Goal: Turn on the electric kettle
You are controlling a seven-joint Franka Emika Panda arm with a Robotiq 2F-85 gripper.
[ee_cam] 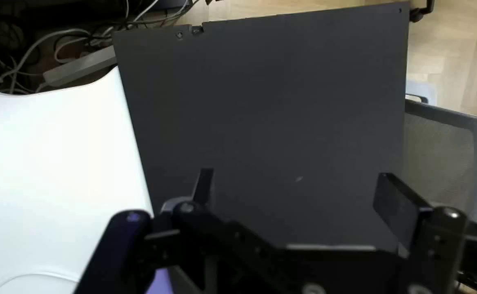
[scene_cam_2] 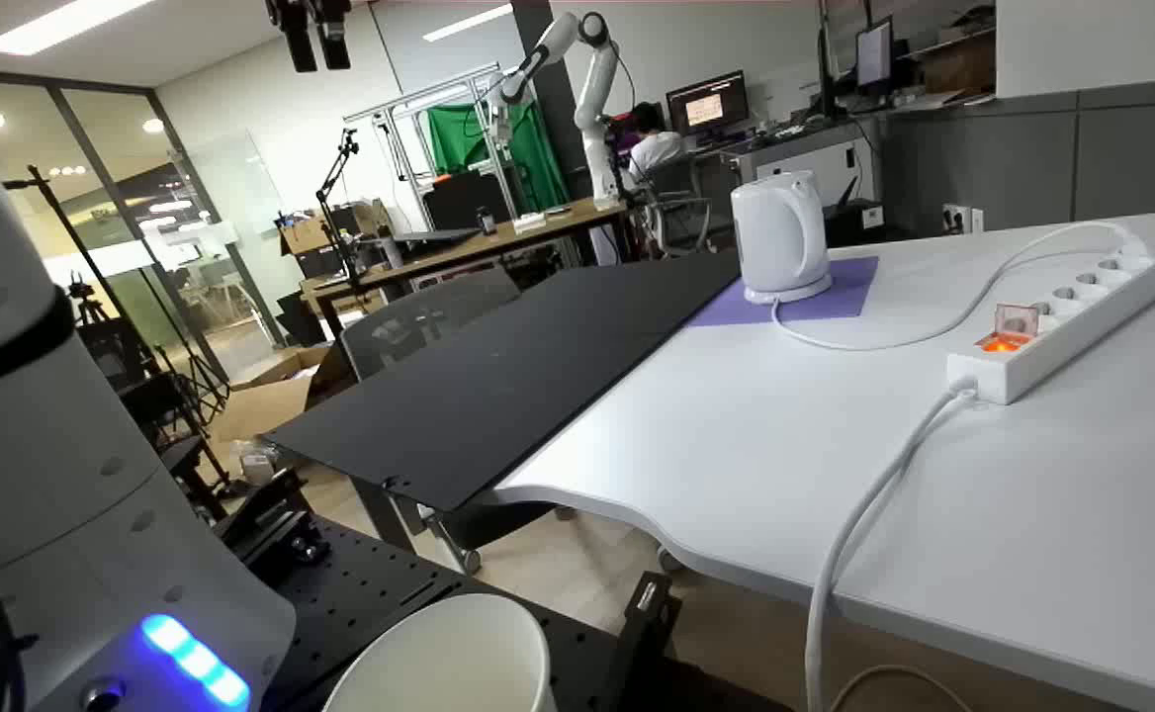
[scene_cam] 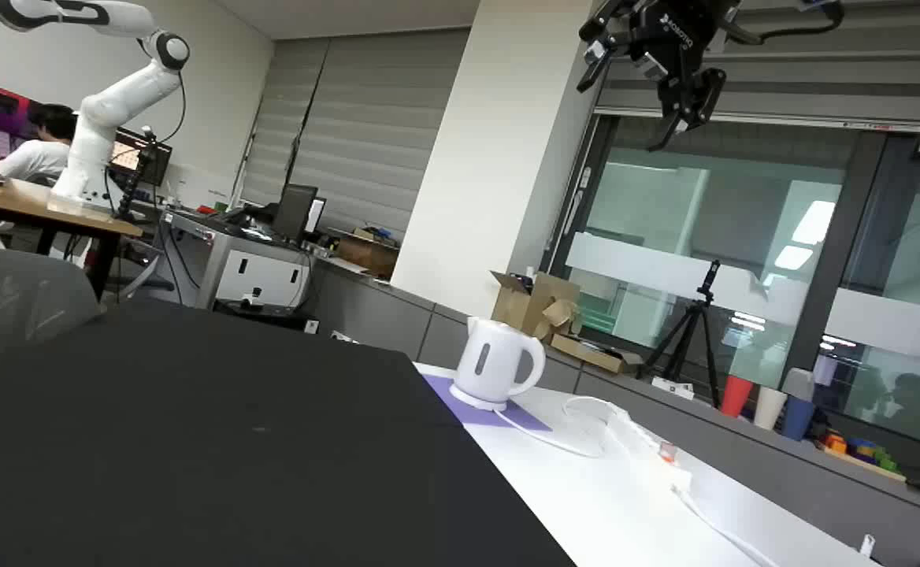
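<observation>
Black gripper (ee_cam: 294, 181) (jaws spread apart) hangs high, well away from the white kettle (scene_cam_2: 765, 237).

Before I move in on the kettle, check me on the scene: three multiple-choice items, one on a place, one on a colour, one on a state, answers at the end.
1. Where does the electric kettle stand?
A) On the black panel
B) On the purple sheet
C) In a cardboard box

2. What colour glows on the power strip on the white table?
A) Green
B) Blue
C) Orange

3. How does the gripper stand?
A) Open, holding nothing
B) Shut on the kettle's handle
C) Shut on the power strip's cord

Answers:
1 B: both exterior views show the kettle's base on that sheet.
2 C: an exterior view shows an orange light at one end of the strip.
3 A: in the wrist view its fingers are spread wide with no object gripped.
</observation>
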